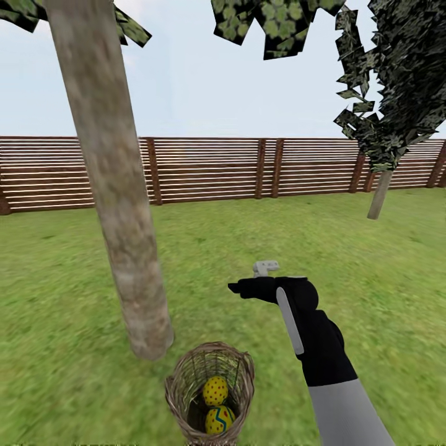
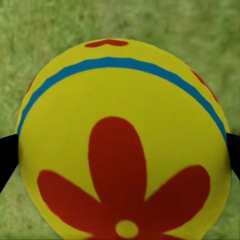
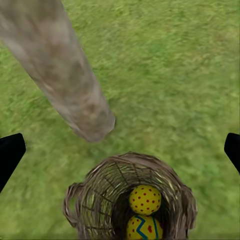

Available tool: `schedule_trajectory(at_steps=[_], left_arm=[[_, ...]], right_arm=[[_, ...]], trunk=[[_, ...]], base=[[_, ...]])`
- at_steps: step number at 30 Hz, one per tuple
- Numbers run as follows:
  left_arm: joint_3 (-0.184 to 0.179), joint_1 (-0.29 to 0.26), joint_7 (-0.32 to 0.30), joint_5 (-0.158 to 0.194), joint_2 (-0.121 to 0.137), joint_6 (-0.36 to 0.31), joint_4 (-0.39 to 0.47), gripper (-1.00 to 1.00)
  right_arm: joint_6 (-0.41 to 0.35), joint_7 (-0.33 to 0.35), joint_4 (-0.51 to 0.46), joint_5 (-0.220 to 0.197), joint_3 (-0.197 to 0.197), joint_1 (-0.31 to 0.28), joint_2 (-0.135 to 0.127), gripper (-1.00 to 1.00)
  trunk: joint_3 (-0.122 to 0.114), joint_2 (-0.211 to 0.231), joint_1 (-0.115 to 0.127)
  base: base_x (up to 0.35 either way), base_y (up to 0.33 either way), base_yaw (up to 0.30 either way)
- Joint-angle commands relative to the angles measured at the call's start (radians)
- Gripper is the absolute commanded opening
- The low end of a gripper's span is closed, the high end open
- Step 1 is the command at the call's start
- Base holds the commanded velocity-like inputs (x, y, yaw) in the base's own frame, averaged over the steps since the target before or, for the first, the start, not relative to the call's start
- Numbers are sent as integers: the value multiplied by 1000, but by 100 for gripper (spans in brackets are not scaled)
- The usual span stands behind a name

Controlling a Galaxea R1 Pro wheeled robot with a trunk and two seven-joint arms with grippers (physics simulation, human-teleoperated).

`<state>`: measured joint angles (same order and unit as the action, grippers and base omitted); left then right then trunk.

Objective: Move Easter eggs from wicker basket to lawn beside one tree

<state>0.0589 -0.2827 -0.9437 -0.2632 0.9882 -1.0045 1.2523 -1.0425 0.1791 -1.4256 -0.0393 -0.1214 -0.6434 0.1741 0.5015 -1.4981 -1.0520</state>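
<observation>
Roughly a third of the way along, by the look of it. One Easter egg [image 2: 125,145] out of the wicker basket [image 1: 209,391] and clamped in the left gripper [image 2: 120,150], black fingertips [image 2: 7,157] pressed against both flanks, grass of the lawn [image 2: 40,30] behind it; not yet set down. Two eggs left in the basket: a red-dotted egg [image 1: 215,390] above a blue-zigzag egg [image 1: 219,419], lying touching at the bottom.

Basket standing upright on the lawn just beside the foot of the thick grey-brown tree [image 1: 111,186], trunk base and wicker rim close but apart. Slatted fence [image 1: 248,167] well behind, across the garden.

Right gripper [image 3: 120,150] spread wide and holding nothing, fingertips [image 3: 11,152] far apart, aimed down at the basket mouth and the two eggs inside. Arm raised over the grass beside the basket, touching neither wicker nor egg.

Still to do: place the held egg near the trunk, then lift out the other two and lay them by the same tree.
</observation>
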Motion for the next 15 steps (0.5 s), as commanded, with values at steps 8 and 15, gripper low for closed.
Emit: schedule_trajectory(at_steps=[8,15], left_arm=[[1,-1,-11,-8,0,43,-48,-100],[1,-1,-13,-6,0,46,-50,-100]], right_arm=[[-5,-2,1,-4,0,-1,0,100],[-5,-1,1,-4,0,-1,0,100]], trunk=[[1,-1,0],[1,-1,0]], base=[[-45,307,-76],[-1,313,-274]])
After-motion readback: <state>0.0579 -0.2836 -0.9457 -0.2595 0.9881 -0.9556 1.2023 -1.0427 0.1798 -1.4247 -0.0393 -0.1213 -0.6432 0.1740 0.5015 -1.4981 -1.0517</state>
